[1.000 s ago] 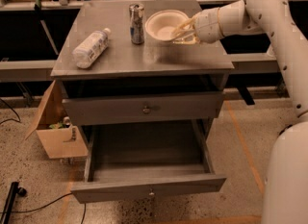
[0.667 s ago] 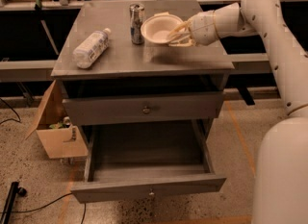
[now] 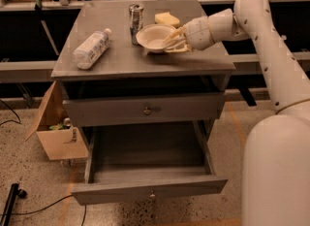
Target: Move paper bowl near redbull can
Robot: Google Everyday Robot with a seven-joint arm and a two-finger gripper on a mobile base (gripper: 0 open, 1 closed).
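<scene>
Upper centre of frame: gripper (image 3: 175,41) is letting go of the right rim of the paper bowl (image 3: 154,37), just beside the redbull can (image 3: 136,21); move is looking nearly done, with release under way

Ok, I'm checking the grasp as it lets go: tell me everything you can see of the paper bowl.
The paper bowl is round, shallow, off-white and empty, wide-rimmed, open side up. It is low over the grey tabletop, just right of the redbull can, before the yellow sponge. The gripper is letting go of its right rim. Whether it rests on the table is unclear.
</scene>
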